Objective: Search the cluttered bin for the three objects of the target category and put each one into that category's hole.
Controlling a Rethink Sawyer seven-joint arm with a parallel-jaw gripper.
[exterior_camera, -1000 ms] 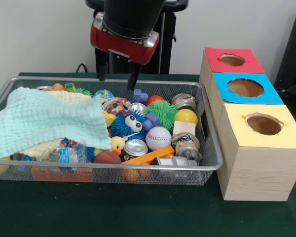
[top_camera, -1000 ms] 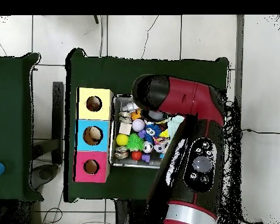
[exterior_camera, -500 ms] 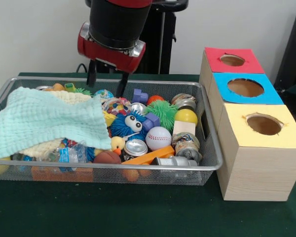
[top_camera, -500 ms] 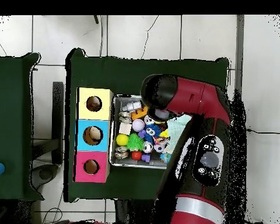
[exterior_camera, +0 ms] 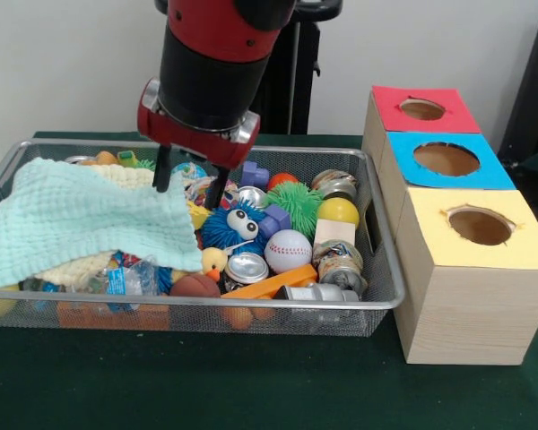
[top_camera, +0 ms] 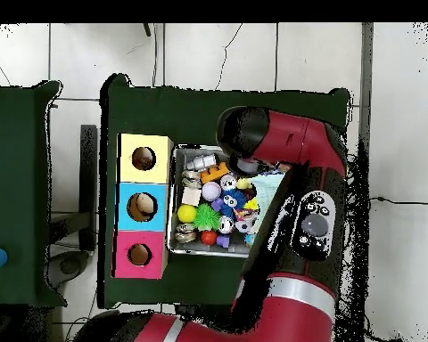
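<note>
We judge the task barely begun: our black two-fingered gripper (exterior_camera: 190,186) hangs spread and empty above the wire-mesh bin (exterior_camera: 377,300), beside the pale green knitted cloth (exterior_camera: 81,215). Toys and cans fill the bin; we cannot see into the wooden box's holes (exterior_camera: 446,159).

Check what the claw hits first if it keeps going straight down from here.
Likely the edge of the mint cloth and the colourful toys beside it; the open claw straddles that spot, though depth is unclear from the front view.
</note>
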